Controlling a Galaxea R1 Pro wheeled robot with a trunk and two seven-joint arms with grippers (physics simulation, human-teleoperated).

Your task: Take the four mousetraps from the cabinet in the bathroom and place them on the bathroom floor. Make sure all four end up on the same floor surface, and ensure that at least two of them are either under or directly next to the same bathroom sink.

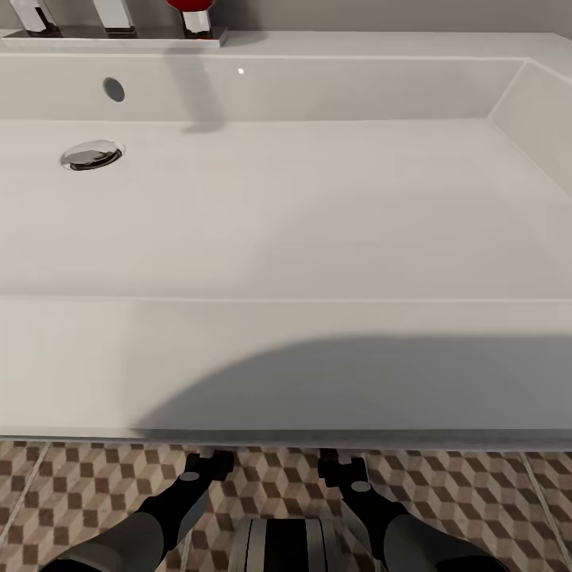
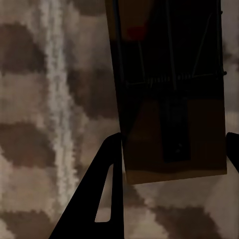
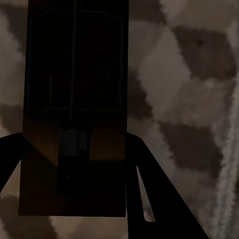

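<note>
between the two dark fingers of the left gripper point(image 2: 172, 159) lay a mousetrap point(image 2: 172, 99), a flat tan wooden board with a dark wire spring across its middle and a red mark near its far end. the left wrist view showed one finger point(image 2: 107, 189) pressed against one long edge of the board and the tip of the other finger at the opposite edge, so the jaws were closed on the trap's sides. behind it was the bathroom floor point(image 2: 30, 109), blurred, with brown and beige patches and a pale grout line.

the right gripper point(image 3: 74, 164) likewise had its jaws closed on a second mousetrap point(image 3: 74, 109), seen in the right wrist view as a dark, shadowed board with faint wire lines. a black finger point(image 3: 149, 194) sat against each long edge. the cube-pattern tiles lay behind it, with a pale grout line toward one side.

in the head view both forearms reached forward and down, and the left gripper point(image 1: 208, 462) and right gripper point(image 1: 343, 465) disappeared under the front edge of the sink point(image 1: 286, 373), so the traps themselves were hidden there. the sink was a wide white rectangular basin with a chrome drain point(image 1: 91, 155) near its back left corner and an overflow hole point(image 1: 114, 89) in the back wall. a grey shadow fell on its front rim. patterned tiles point(image 1: 79, 492) showed below the front edge.
</note>
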